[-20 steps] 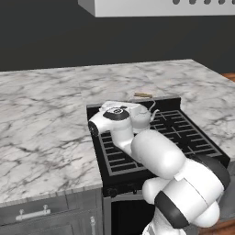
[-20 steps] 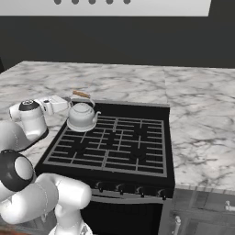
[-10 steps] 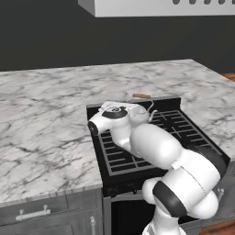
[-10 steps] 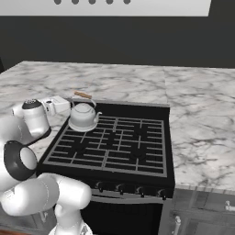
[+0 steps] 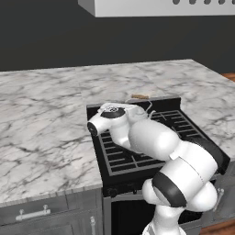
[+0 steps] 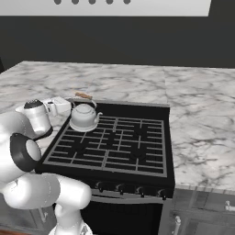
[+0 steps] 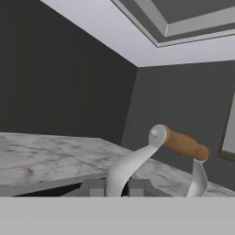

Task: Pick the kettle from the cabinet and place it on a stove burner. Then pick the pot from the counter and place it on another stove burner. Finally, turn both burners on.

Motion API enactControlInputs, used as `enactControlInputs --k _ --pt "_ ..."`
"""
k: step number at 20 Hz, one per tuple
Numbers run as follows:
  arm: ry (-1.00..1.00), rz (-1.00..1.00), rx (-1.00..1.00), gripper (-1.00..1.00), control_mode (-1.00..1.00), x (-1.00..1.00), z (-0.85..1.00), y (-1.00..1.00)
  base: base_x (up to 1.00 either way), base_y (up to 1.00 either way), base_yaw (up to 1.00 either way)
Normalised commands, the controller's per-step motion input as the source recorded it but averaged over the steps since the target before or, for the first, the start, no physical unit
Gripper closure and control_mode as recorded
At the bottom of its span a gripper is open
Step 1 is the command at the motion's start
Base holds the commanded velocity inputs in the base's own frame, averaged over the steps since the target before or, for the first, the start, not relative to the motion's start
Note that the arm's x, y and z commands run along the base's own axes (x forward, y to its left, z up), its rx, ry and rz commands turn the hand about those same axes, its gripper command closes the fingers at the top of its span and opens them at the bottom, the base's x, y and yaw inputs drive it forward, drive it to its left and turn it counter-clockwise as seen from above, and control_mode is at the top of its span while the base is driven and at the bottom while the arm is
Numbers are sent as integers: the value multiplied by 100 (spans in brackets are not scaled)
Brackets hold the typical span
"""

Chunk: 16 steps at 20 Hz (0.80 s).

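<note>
I see the kettle (image 6: 84, 116) held just above the stove burners (image 6: 110, 144), at the ten o'clock grate. The gripper (image 6: 58, 106), at the kettle's nine o'clock, is pinched shut on its handle base, I judge. A sideways tug could tip it. The arm is folded low, wrist level, over the cooktop's left edge.

the kettle (image 6: 84, 116) looks like glossy silvery metal with a smooth brown wooden grip; the counter (image 6: 193, 105) is polished veined marble; the stove burners (image 6: 114, 144) are matt black metal.
</note>
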Motion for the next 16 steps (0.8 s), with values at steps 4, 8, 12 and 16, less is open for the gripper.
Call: enactControlInputs --k 4,8,12,16 --pt "0 0 -1 100 -100 12 -6 4 0 0 0" --pt "0 0 -2 100 -100 12 -7 6 0 0 0" --pt "0 0 -2 100 -100 13 -9 7 0 0 0" --pt "0 0 -2 100 -100 12 -11 7 0 0 0"
